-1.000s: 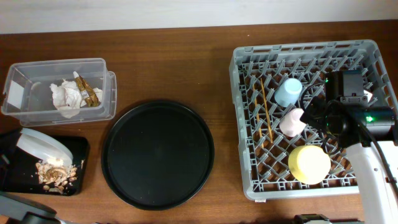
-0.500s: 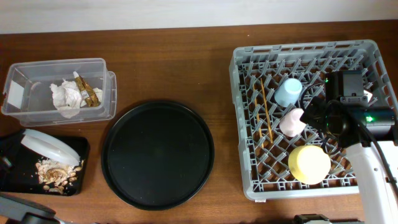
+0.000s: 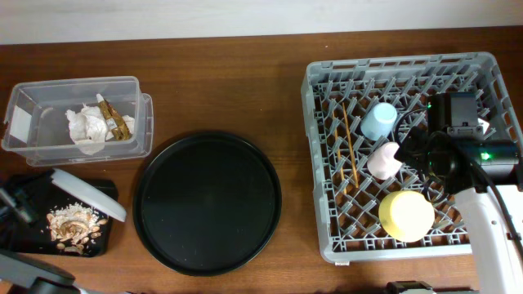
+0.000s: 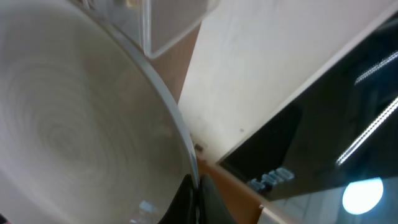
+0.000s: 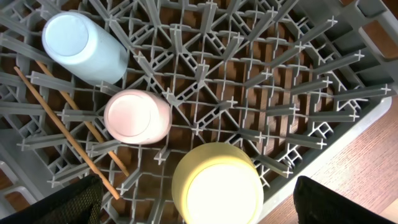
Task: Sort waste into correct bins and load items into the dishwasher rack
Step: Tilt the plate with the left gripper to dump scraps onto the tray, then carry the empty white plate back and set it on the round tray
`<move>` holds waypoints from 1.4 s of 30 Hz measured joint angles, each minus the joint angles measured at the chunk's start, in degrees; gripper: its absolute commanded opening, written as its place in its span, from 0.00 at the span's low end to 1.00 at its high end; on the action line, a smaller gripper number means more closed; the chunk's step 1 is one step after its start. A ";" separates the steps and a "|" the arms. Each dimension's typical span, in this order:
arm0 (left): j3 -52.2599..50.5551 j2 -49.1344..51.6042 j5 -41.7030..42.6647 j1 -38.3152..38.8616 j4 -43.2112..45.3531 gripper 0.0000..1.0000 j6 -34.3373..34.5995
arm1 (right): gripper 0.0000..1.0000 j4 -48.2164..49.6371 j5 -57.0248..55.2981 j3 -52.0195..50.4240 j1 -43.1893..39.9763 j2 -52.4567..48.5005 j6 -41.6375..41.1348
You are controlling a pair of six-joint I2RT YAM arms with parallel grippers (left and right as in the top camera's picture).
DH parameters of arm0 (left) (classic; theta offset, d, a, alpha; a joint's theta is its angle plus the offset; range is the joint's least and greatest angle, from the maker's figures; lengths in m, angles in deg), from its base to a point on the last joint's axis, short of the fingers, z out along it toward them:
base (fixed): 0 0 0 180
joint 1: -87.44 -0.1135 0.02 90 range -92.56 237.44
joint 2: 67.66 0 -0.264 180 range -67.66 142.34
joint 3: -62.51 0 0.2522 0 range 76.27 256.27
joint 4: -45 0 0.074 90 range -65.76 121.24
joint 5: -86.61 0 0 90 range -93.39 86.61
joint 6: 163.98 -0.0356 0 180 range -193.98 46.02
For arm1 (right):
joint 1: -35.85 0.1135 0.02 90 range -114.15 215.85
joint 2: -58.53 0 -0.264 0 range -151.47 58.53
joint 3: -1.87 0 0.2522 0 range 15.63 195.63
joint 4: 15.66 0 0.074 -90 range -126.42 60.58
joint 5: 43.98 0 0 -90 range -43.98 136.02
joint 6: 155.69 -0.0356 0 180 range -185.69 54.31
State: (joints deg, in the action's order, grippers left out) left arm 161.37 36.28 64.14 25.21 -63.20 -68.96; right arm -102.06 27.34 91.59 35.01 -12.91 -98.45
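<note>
1. On the right, the dishwasher rack [image 3: 315, 163] already holds the yellow bowl [image 3: 406, 216], the small pink cup [image 3: 383, 160] and the small light-blue cup [image 3: 378, 120], all mouth down. The pair of wooden chopsticks [image 3: 350, 151] lies across its grid, left of the cups.
2. At the far left, the clear plastic tub [image 3: 24, 114] holds the crumpled white napkins [image 3: 86, 126] and the gold-brown wrapper [image 3: 114, 122]. I'd call the paper waste sorted.
3. The tan food scraps [image 3: 72, 222] sit in the shallow black rectangular tray [image 3: 24, 237] at the near left.
4. My left gripper [image 4: 196, 186] is clamped tight on the rim of the pale round plate [image 3: 88, 194]. The plate is tilted above that tray, and its face looks scraped bare from the wrist view.
5. My right gripper [image 5: 196, 183] hangs over the rack with its fingers spread wide, holding nothing.
6. What I judge is left: carry the plate across to the rack and stand it between the pegs. Nothing else looks loose.
7. The large round black tray [image 3: 207, 202] sits bare in the middle of the dark brown wooden table [image 3: 229, 90].
8. A pale wall [image 3: 245, 16] runs along the table's far edge. My left wrist view also shows a dark glossy panel [image 4: 336, 124] reflecting a light, and I cannot tell what it is.
</note>
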 measured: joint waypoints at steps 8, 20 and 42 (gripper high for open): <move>-0.02 -3.74 -0.39 11.39 -2.01 0.01 -8.74 | 0.98 -0.02 0.02 0.00 0.00 0.02 -0.02; -0.04 -20.70 -18.27 48.46 7.72 0.01 -1.27 | 0.99 0.00 0.00 0.00 0.00 0.02 -0.02; -14.38 -10.36 -72.59 99.76 41.13 0.45 30.18 | 0.99 -0.02 -0.17 0.00 0.00 0.02 0.00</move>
State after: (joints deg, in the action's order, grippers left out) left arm 146.99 25.92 -8.45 124.96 -22.06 -38.78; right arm -102.09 27.17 91.59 35.01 -12.89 -98.45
